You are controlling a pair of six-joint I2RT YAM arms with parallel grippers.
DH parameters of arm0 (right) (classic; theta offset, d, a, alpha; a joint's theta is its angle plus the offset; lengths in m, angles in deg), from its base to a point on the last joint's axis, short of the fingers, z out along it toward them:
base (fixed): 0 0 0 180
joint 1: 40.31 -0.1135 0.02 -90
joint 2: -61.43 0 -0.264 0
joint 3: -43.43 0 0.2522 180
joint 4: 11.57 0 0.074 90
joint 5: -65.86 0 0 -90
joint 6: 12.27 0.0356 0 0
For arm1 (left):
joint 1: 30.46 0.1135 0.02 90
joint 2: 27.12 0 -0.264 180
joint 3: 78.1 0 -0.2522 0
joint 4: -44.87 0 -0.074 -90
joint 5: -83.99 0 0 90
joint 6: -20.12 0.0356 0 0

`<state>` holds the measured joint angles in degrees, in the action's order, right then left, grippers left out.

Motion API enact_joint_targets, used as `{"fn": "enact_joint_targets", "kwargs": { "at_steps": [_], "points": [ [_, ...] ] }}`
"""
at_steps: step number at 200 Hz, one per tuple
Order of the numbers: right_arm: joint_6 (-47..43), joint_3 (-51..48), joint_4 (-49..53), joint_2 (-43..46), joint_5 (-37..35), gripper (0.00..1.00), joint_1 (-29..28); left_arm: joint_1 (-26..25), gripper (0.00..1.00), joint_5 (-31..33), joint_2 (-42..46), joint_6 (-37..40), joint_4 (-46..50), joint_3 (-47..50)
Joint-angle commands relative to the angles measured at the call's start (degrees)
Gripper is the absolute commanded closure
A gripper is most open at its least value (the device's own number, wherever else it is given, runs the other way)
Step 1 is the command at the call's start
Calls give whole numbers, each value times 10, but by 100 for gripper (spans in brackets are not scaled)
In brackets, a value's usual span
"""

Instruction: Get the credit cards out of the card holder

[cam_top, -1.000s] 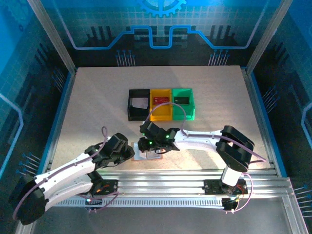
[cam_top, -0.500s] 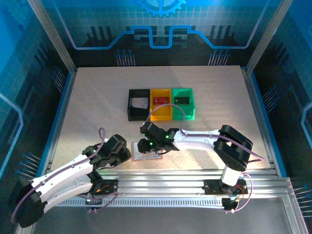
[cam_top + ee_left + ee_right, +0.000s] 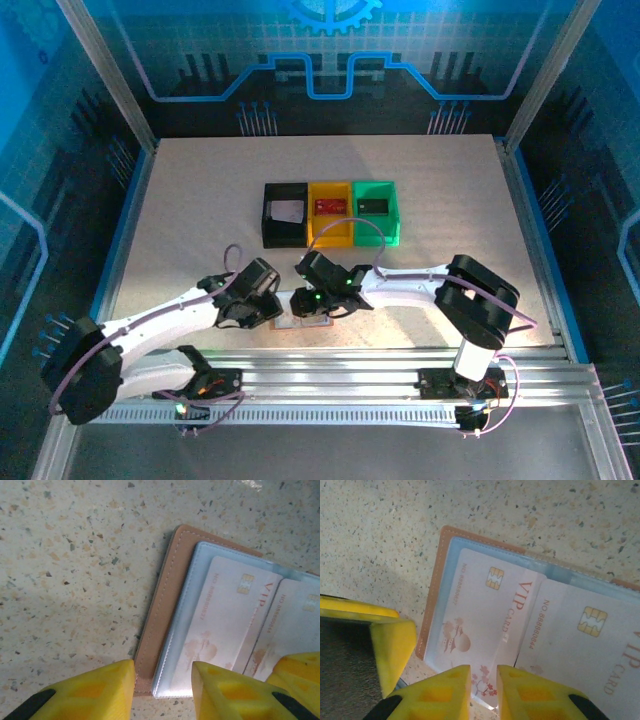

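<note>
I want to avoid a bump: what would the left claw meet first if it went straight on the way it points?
Probably the wallet: the left claw straddles its tan edge, one finger over bare table, the other over a pale card in its sleeve. How near is unclear.

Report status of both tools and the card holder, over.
Left tool open, astride card holder edge. Right tool nearly closed at a card; grip unclear. Nothing in the way.

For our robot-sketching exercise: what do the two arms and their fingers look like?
Left arm and right arm: white shells, black joints, a purple cable looping along each. Green lights at the right wrist. Fingers: yellow wedges with black insets.
</note>
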<state>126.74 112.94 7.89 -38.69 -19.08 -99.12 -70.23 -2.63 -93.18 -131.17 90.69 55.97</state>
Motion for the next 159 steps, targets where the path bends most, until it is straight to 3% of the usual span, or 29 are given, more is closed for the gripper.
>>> {"fn": "enact_joint_targets", "kwargs": {
  "at_steps": [1,159],
  "points": [
    [0,-17,-19,-15,9,80,10,-1,64,-11,-23,14,1,-15],
    [11,-50,-91,-38,38,77,18,-7,64,-41,-125,-8,-108,54]
  ]
}}
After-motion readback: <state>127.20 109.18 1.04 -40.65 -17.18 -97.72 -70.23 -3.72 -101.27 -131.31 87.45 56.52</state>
